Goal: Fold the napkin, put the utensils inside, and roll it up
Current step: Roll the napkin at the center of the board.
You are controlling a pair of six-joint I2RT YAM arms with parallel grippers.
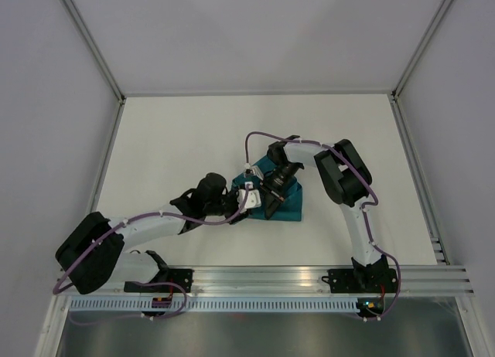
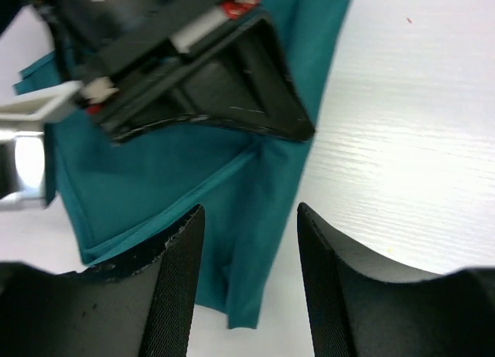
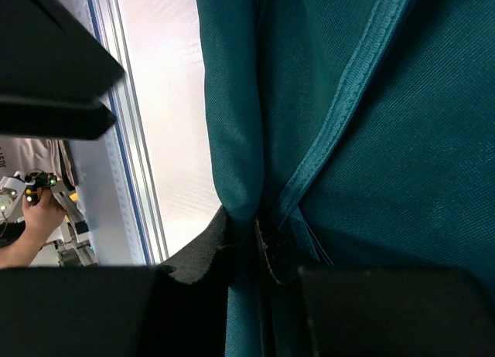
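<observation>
The teal napkin (image 1: 291, 205) lies folded and bunched at the middle of the white table, with the left gripper over its left part and the right gripper over its middle. My right gripper (image 1: 271, 202) reaches down from the right and is shut on a raised fold of the napkin (image 3: 402, 141); its pads (image 3: 203, 249) pinch the cloth between them (image 3: 244, 227). My left gripper (image 2: 251, 218) is open just above the napkin's near corner (image 2: 241, 311), its fingers (image 2: 179, 272) straddling the cloth's edge without gripping it. The right gripper's black body (image 2: 209, 79) sits right beyond it. The utensils are hidden.
An aluminium rail (image 1: 271, 278) runs along the near edge, carrying both arm bases. White walls with metal posts (image 1: 93, 48) enclose the table. In the right wrist view a person's hand (image 3: 35, 218) shows beyond the rail (image 3: 135, 164).
</observation>
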